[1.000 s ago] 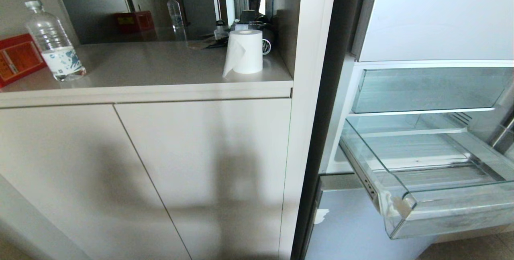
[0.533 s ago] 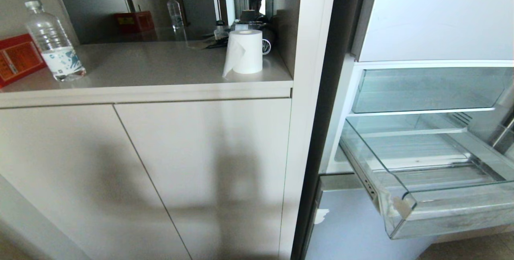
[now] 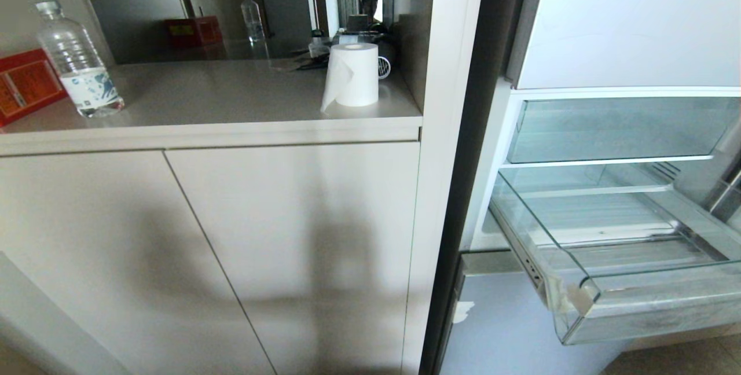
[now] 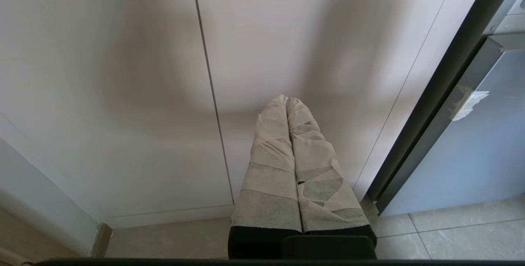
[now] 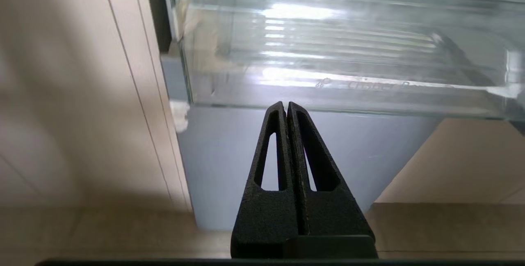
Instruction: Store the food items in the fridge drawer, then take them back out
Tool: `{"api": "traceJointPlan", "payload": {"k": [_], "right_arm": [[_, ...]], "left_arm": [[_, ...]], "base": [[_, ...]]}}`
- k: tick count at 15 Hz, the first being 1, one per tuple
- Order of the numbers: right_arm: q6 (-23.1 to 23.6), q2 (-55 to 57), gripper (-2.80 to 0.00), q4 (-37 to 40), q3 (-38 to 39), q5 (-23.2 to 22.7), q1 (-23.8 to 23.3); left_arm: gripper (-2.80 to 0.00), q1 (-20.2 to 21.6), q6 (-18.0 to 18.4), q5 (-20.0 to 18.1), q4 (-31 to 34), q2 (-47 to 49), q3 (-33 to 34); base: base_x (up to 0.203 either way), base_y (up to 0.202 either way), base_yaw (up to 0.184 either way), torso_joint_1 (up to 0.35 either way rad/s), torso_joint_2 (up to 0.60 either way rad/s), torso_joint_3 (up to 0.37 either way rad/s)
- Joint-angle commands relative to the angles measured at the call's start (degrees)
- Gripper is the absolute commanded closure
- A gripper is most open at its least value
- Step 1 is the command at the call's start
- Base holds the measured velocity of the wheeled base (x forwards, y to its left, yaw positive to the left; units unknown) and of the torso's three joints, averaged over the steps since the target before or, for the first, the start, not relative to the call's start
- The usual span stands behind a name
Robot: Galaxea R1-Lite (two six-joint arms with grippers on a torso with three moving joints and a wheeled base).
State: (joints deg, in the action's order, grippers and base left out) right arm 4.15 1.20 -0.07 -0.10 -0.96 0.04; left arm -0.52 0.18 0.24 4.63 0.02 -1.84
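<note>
The clear fridge drawer point(image 3: 648, 305) stands pulled out at the right of the head view, with nothing in it. Its thick front lip point(image 5: 348, 89) crosses the right wrist view. My right gripper point(image 5: 286, 105) is shut and empty, low down in front of the drawer and below its lip. My left gripper point(image 4: 287, 99), with tape-wrapped fingers, is shut and empty, pointing at the cabinet doors near the floor. Neither arm shows in the head view. The food items are out of view.
A counter point(image 3: 231, 97) holds a water bottle point(image 3: 78, 62), a red box point(image 3: 23, 83) and a paper roll point(image 3: 352, 74). White cabinet doors point(image 3: 202, 259) stand below it. A frosted blue-grey fridge front point(image 5: 287, 163) sits under the drawer, and another clear bin point(image 3: 619, 129) above it.
The head view is the same in all three frames; no arm appears in it and nothing in the scene has moved.
</note>
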Motion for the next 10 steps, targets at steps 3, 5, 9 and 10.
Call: {"api": "traceJointPlan", "payload": {"k": [3, 5, 9, 10], "right_arm": [[-0.02, -1.2, 0.0, 0.34, 0.1, 0.08, 0.14], [-0.06, -1.2, 0.0, 0.34, 0.11, 0.08, 0.14], [-0.61, -1.28, 0.0, 0.34, 0.1, 0.16, 0.14], [-0.92, -1.21, 0.0, 0.25, 0.13, 0.17, 0.14]], "left_arm": [[0.0, 0.0, -0.01, 0.02, 0.03, -0.02, 0.0], [0.0, 0.0, -0.01, 0.02, 0.03, -0.02, 0.0], [0.0, 0.0, -0.01, 0.02, 0.03, -0.02, 0.0], [0.0, 0.0, -0.01, 0.02, 0.03, -0.02, 0.0]], "base": [[0.0, 0.0, 0.0, 0.0, 0.0, 0.0], [0.0, 0.003, -0.027, 0.001, 0.0, 0.001], [0.001, 0.005, -0.153, 0.002, 0.0, 0.003], [0.0, 0.005, -0.176, 0.002, 0.01, 0.002]]}}
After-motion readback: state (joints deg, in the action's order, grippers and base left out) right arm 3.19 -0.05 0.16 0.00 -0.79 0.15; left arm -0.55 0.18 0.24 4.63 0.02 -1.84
